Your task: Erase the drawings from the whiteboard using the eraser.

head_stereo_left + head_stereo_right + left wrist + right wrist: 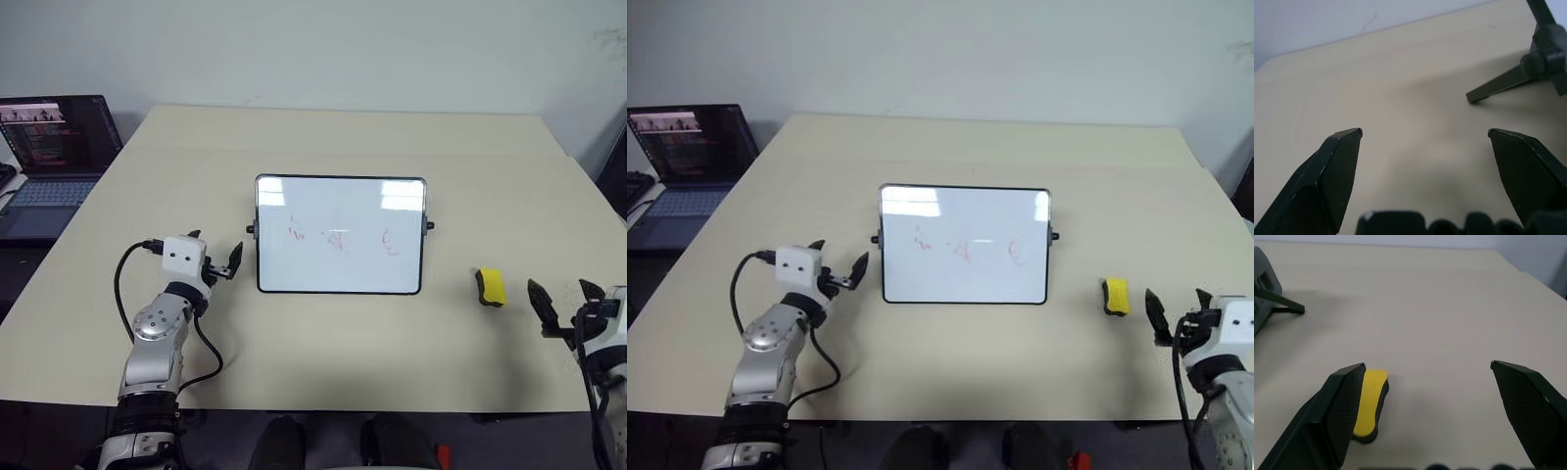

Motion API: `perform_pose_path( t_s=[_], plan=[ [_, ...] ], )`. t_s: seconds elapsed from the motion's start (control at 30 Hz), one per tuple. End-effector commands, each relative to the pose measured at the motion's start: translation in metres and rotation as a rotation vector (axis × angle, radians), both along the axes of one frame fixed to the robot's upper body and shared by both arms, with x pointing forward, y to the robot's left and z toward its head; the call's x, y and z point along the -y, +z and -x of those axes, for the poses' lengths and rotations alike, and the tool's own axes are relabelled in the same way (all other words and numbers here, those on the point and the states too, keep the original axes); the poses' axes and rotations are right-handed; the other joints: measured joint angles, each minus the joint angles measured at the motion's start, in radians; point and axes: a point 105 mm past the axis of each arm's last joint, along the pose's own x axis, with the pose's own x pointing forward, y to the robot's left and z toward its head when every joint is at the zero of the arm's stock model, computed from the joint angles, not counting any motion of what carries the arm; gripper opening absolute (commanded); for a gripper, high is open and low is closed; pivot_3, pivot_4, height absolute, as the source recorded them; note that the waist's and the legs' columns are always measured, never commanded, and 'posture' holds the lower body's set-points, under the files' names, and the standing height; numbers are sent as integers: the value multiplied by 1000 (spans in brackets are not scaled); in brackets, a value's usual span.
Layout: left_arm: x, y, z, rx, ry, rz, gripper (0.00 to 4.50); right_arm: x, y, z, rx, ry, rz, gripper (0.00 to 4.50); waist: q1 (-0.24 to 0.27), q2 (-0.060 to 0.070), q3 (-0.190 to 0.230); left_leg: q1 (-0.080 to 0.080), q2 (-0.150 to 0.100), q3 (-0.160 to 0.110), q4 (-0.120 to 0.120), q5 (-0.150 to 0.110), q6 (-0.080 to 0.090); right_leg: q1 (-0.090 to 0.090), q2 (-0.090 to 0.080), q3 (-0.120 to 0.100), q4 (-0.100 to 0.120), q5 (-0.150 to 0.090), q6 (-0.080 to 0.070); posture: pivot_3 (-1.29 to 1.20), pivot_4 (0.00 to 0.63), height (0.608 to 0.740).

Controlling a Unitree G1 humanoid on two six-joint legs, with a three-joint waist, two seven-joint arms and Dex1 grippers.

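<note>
The whiteboard [340, 235] stands propped up in the middle of the beige table, with the drawings [338, 240], three faint red scribbles, in a row across it. The eraser [491, 287], a yellow block with a black backing, lies on the table to the board's right. My right gripper [565, 298] is open near the table's front right edge, just right of and nearer than the eraser; in the right wrist view the eraser [1371, 404] lies beside one of the fingers [1334, 416]. My left gripper [217, 258] is open, level, just left of the board's lower left corner.
An open laptop [54, 157] sits on a separate surface at the far left. The board's black stand leg [1498, 84] shows behind it in the left wrist view. The table [343, 137] runs bare behind the board to a white wall.
</note>
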Motion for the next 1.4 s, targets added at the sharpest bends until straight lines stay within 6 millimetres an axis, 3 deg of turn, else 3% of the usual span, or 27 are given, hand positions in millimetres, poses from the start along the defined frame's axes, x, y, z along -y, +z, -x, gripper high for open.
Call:
perform_pose_path(
  t_s=[0.03, 0.23, 0.53, 0.73, 0.8, 0.97, 1.1, 1.2, 1.4],
  plan=[
    [5, 5, -3, 29, -5, -10, 4500, -2, 7, -3, 21, 7, 9, 4469, 0, 0, 0, 0, 0, 0, 0, 0, 0, 0, 0, 0, 0, 0, 0, 0, 150, 740],
    [7, -1, 5, 14, 3, 7, 4500, -8, 10, -8, 26, 28, 7, 4469, 0, 0, 0, 0, 0, -1, 0, 0, 0, 0, 0, 0, 0, 0, 0, 0, 150, 740],
    [-32, 2, 15, 16, 97, -5, 4500, -13, 10, -11, 45, 40, -34, 4469, 0, 0, 0, 0, 0, -1, -1, 0, 0, 0, 0, -1, 0, 0, 0, 0, 150, 740],
    [-55, 4, 5, -4, 88, 11, 4500, -10, 9, -12, 66, 25, -23, 4469, 1, 1, 0, 0, 0, -1, 0, 0, 0, 0, 0, -1, 0, 0, 0, 0, 150, 740],
    [-52, 2, -4, -60, 35, 136, 4500, -6, 14, -7, 81, 13, -16, 4469, 4, 1, 0, 0, 0, -1, 0, 0, 0, 0, 0, -2, 0, 0, 0, 0, 150, 740],
    [-43, 22, -12, -66, -139, 106, 4500, -6, 16, 0, 81, 28, -32, 4469, 2, 0, 0, -2, -1, -1, 0, 0, 0, 0, 1, -3, -1, 0, 0, 0, 150, 740],
    [-29, 59, -13, -58, -314, 124, 4500, -7, 13, 3, 41, 71, -32, 4469, -4, 0, 0, -1, 0, -1, -1, 0, 0, 0, 1, -2, 0, 0, 0, 0, 150, 740],
    [-22, 86, -13, -38, -404, 171, 4500, -15, 23, 3, 57, 115, -36, 4469, -5, 1, 0, 0, 0, -1, -1, 0, 0, 0, 1, -2, 0, 0, 0, 0, 150, 740],
    [2, 135, 4, 6, -594, 64, 4500, -37, 45, 2, 57, 259, 1, 4469, -6, 1, 0, -1, 0, -1, -1, 0, 0, 0, 1, -2, -1, 0, 0, 0, 150, 740]
  ],
)
